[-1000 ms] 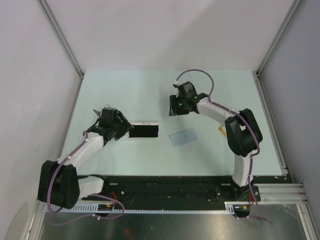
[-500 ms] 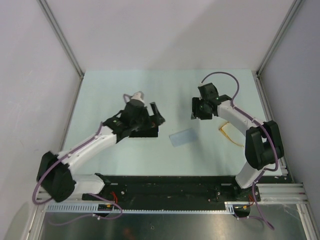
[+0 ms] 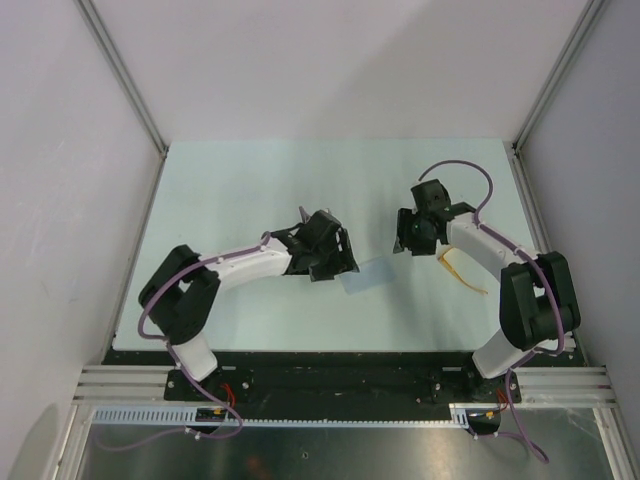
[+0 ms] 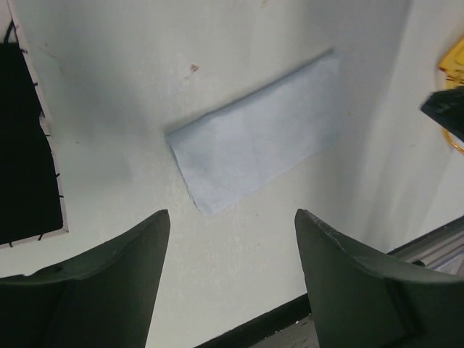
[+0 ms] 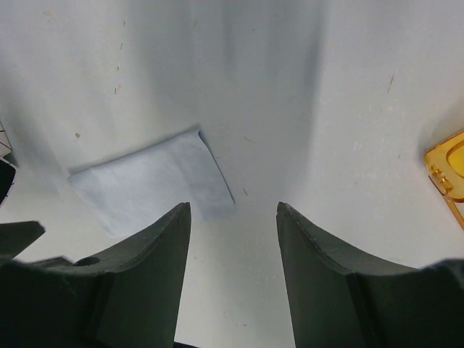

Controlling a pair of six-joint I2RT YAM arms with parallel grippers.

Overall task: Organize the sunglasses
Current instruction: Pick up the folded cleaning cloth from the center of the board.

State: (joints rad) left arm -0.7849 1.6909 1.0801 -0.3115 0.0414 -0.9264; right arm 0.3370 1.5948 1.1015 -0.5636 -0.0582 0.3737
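The sunglasses [image 3: 460, 268], thin yellow-orange with amber lenses, lie on the table at the right. Only a yellow corner of them shows in the left wrist view [image 4: 453, 64] and in the right wrist view [image 5: 449, 170]. My right gripper [image 3: 405, 244] hovers just left of them, open, with bare table between its fingers [image 5: 163, 246]. My left gripper [image 3: 344, 266] reaches across the middle, open and holding nothing. It is at the left edge of the blue-grey cloth [image 4: 254, 138].
The folded blue-grey cloth [image 3: 372, 274] lies flat between the two grippers [image 5: 152, 181]. The open case [image 4: 25, 145], dark inside with a white rim, lies left of the cloth, mostly under the left arm in the top view. The table's black front edge runs well nearer me than the left fingers.
The left arm has swung right from the case to the cloth. The right gripper has moved right and nearer, toward the sunglasses, which have come out from under its arm.
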